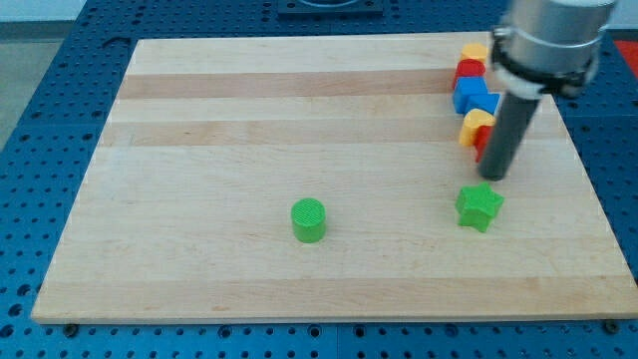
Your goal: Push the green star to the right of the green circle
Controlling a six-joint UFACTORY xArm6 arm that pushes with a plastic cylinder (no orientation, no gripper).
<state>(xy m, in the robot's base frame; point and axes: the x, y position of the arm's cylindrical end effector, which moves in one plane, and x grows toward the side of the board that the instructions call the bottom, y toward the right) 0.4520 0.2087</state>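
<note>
Now our tip point(495, 177) stands just above the green star point(479, 206), perhaps touching it, holding nothing. That star lies well to the right of the green circle point(309, 219), below a stack of red, blue and yellow blocks point(473, 95).

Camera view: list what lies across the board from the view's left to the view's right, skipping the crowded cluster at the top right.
green circle → green star → my tip, just above the star toward the view's top, slightly to its right.
</note>
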